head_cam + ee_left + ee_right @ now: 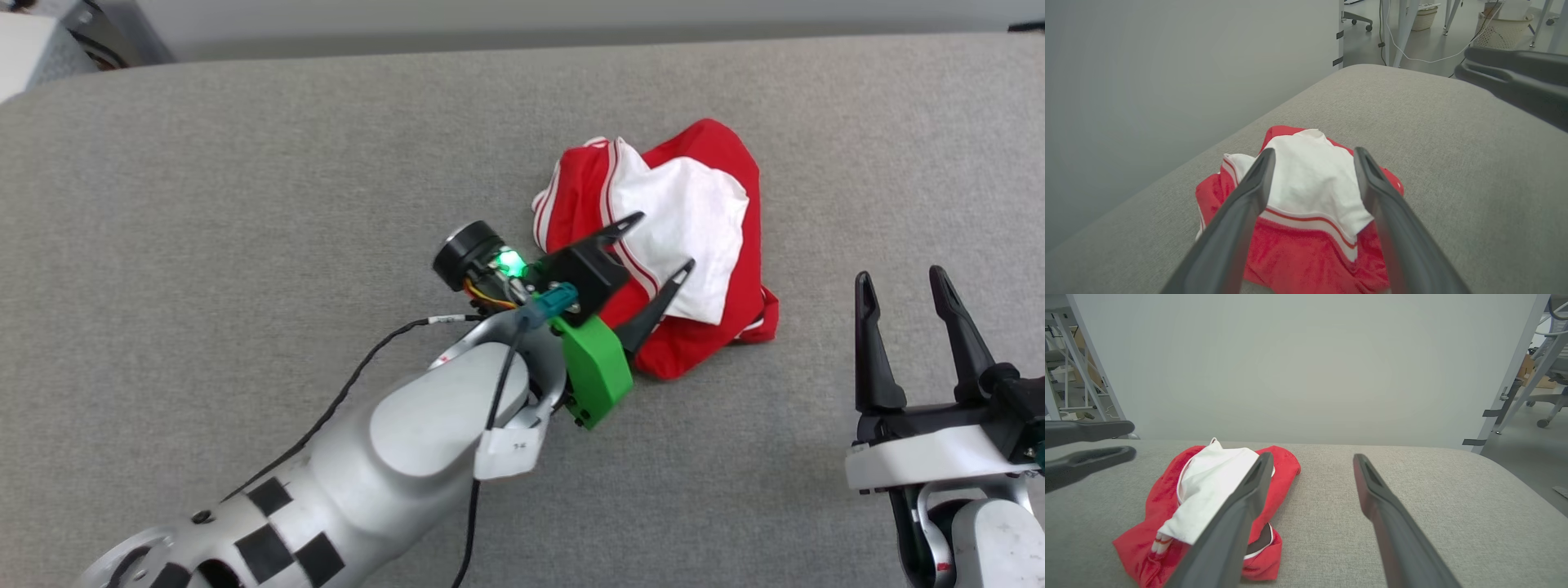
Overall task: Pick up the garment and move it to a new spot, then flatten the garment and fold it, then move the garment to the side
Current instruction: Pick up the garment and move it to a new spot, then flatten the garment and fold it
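The big, soft grey cloth-covered surface (245, 204) is the largest thing here. On it lies the garment (694, 204), a bright red thin T-shirt with white short sleeves and red-and-white stripes along the seams. It is not flat. It sits in a crumpled heap, with a white sleeve on top and red cloth bunched all around it. The heap is a bit longer one way, from its edge near the robot to its far edge.

The silver left arm (424, 441) reaches in to the garment from the garment's left side. The left pincer (663, 240) hangs right over the garment, above the white sleeve. Its two long dark fingers stand wide apart and hold nothing, one on each side of the sleeve's hump. The tips do not touch the cloth.

The right pincer (898, 274) is well apart from the garment, off to the garment's right, over bare grey. It is wide and empty too.

I think the garment now needs flattening. The left pincer is much nearer, so it could pinch an edge first. The right pincer would have to go over to the garment's right edge to help pull it flat.
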Available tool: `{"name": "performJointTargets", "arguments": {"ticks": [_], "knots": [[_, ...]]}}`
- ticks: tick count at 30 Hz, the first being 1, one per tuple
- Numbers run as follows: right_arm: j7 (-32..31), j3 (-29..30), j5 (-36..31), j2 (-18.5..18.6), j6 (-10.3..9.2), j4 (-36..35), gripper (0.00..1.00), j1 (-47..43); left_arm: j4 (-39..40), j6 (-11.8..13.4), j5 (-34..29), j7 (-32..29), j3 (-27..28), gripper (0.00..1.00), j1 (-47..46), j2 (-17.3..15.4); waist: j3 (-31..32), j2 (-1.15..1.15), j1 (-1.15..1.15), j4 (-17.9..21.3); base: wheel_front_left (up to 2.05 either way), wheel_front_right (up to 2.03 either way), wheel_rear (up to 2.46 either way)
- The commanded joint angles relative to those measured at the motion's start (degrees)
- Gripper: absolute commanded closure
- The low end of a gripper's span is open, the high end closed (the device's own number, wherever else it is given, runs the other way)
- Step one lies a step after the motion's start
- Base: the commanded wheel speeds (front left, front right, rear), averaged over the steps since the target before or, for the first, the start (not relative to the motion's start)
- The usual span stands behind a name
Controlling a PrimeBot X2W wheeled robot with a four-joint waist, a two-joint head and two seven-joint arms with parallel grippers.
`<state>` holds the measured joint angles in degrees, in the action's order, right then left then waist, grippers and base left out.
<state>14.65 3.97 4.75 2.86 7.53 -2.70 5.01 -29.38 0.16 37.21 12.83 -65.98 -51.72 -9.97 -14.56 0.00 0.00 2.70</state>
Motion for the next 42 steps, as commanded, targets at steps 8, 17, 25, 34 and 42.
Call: {"name": "performJointTargets", "arguments": {"ticks": [8,17,25,34,42], "knots": [[0.35,-0.02,-0.61,0.02,-0.04,-0.39,0.00,-2.73,8.95,11.15,-2.32,2.13,12.15,0.00,9.25,-6.84,6.51,0.00,0.00,-5.55,0.00,0.00,0.00],[0.35,-0.44,-0.77,0.02,-0.04,-0.79,0.00,-3.60,18.79,17.35,-8.79,2.16,31.28,0.00,25.20,-11.44,8.38,0.00,0.00,-6.65,0.00,0.00,0.00],[0.35,-0.93,-0.27,0.02,-0.04,-0.39,0.00,-4.59,22.62,15.71,-14.39,2.16,45.33,0.00,38.95,-10.06,9.47,0.00,0.00,-6.27,0.00,0.00,0.00],[0.35,-1.49,0.59,0.02,-0.04,1.92,0.00,-6.56,23.94,10.03,-20.86,2.17,54.58,0.00,48.34,-3.63,10.51,0.00,0.00,-5.68,0.00,0.00,0.00],[0.35,-2.17,1.11,0.02,-0.04,4.52,0.00,-8.37,23.51,5.03,-25.34,2.17,59.30,0.00,51.44,1.52,11.18,0.00,0.00,-5.58,0.00,0.00,0.00]]}}
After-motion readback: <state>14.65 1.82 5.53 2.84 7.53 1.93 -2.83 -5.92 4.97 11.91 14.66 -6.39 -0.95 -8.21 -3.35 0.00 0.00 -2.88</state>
